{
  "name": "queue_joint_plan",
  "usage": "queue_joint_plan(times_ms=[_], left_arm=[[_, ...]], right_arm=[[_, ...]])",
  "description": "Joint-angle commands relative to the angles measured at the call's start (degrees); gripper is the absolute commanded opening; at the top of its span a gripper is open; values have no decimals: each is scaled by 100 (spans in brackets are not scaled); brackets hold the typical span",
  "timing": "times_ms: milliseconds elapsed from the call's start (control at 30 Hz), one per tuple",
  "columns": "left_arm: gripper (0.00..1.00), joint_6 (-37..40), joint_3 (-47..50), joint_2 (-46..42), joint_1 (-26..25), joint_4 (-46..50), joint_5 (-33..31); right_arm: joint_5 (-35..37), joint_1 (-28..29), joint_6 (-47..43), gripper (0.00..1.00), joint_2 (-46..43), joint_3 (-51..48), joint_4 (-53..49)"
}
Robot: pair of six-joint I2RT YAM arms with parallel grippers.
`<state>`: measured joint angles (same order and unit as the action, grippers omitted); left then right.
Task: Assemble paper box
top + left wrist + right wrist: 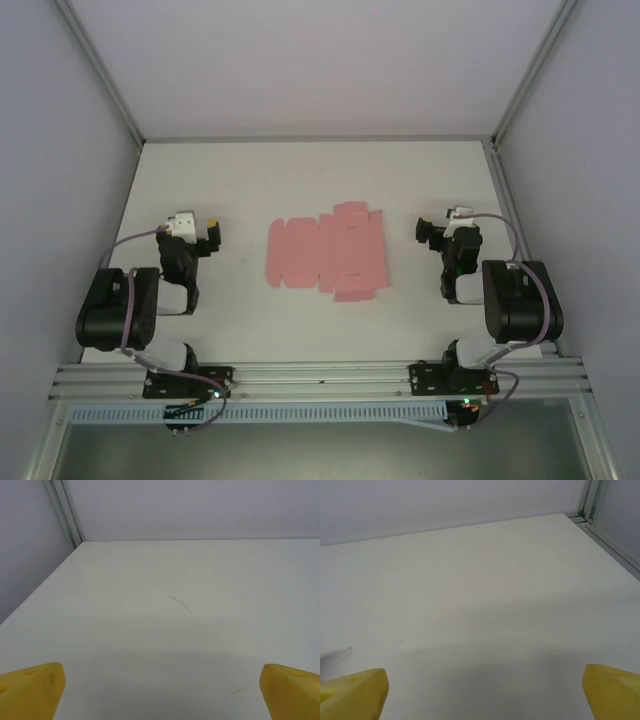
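Observation:
The paper box [325, 252] is a flat pink die-cut sheet with tabs and flaps, lying unfolded on the white table [300, 180] midway between the arms. My left gripper [210, 232] hovers to the sheet's left, apart from it. In the left wrist view its yellow fingertips [31, 690] stand wide open over bare table. My right gripper [424, 232] sits to the sheet's right, also apart. Its yellow fingertips [354, 692] are spread wide with nothing between them.
Grey enclosure walls with metal corner posts [100, 70] bound the table at the back and sides. An aluminium rail [320, 378] carrying both arm bases runs along the near edge.

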<state>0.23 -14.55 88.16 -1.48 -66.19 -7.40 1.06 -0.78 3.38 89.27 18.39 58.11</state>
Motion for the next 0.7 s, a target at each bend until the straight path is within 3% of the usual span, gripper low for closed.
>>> queue_joint_plan(times_ms=[0,667], left_arm=[[100,119,-59,26,25,-180,54],[100,162,-111,26,29,-69,256]], right_arm=[[-86,-13,-91,100,15,86,3],[-75,-15,-92,100,28,106,-15]])
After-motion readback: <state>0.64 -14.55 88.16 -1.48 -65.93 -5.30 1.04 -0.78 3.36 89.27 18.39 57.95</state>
